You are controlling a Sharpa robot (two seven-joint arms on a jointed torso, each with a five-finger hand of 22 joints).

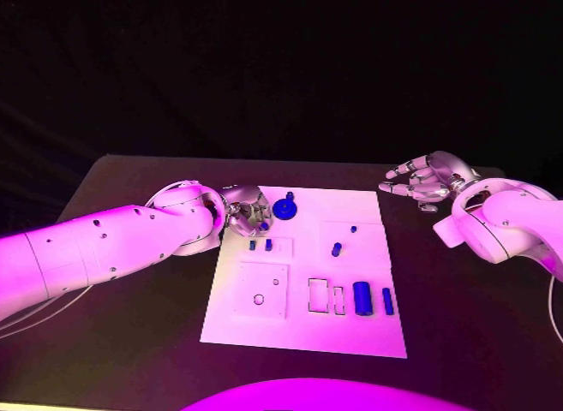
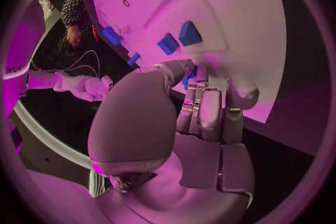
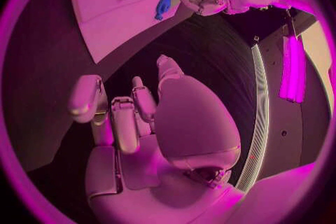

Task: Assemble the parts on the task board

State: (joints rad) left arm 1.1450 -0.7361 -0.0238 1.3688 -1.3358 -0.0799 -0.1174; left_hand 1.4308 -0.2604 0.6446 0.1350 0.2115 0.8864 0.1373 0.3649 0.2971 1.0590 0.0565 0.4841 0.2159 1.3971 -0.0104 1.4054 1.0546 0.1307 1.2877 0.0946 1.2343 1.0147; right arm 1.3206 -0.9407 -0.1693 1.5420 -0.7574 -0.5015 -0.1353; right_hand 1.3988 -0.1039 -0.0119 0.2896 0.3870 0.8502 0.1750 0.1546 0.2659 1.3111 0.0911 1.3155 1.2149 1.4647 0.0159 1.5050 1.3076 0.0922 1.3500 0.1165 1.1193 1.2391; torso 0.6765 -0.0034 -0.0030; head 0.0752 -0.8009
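Left hand at the board's 10 o'clock, fingers maybe pinching a blue peg, can't tell; right hand empty, fingers apart; seating's next.

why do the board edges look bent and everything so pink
Head view: magenta light washes the task board and left hand; the board's edges run straight. Left wrist view: fisheye lens bows the board's edge, and the near fingers loom large. Right wrist view: same curving, with a bright light strip glaring.

A robotics lab: black table, white task board (dark surroundings).
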